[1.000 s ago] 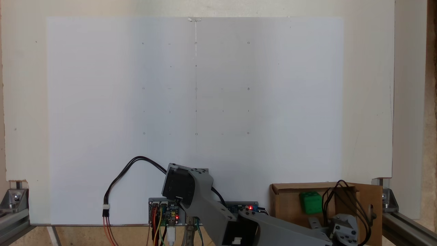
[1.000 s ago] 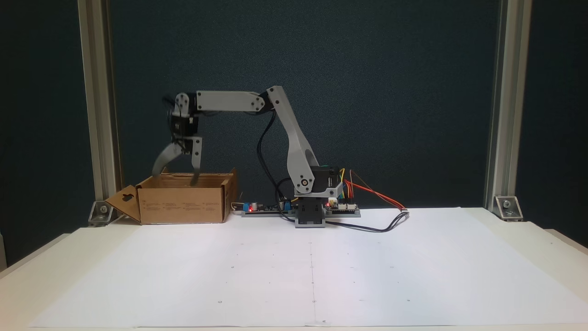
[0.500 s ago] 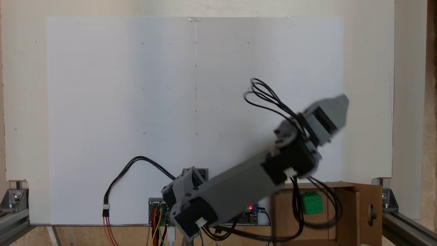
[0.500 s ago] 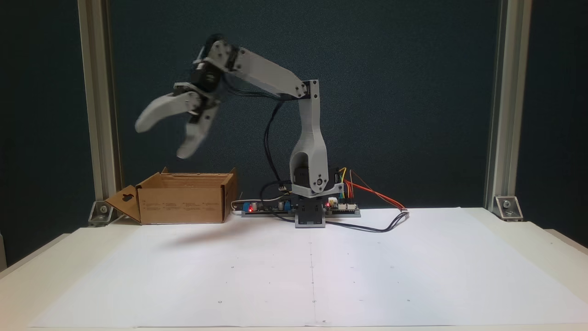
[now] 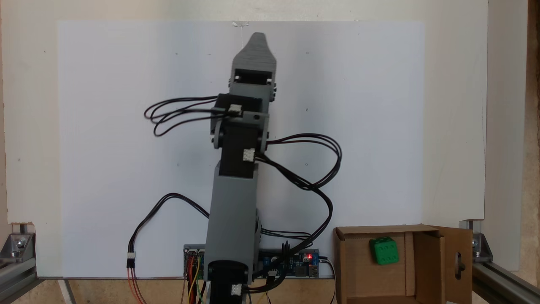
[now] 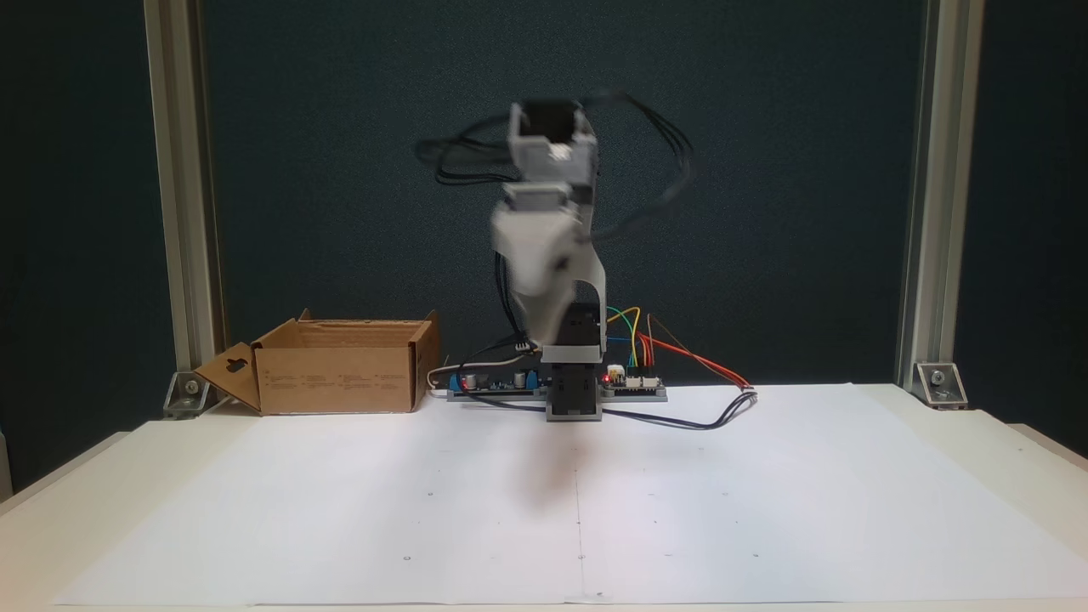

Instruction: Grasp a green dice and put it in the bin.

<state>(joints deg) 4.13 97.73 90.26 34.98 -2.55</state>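
Lying inside the bin (image 5: pixel 348 270), the dice (image 5: pixel 384 251) rested on the cardboard floor near the back wall, with 1 face of pips turned up. The arm (image 5: pixel 234 211) stood over the middle of the white sheet (image 5: pixel 105 126), well apart from the bin. The gripper (image 5: pixel 255 40) pointed along the centre line. Its jaws lay one behind the other and looked blurred in a fixed view (image 6: pixel 544 297), so I cannot tell how wide they were.

Lab bench, aluminium frame (image 6: pixel 174 195), circuit boards (image 6: pixel 633 387)
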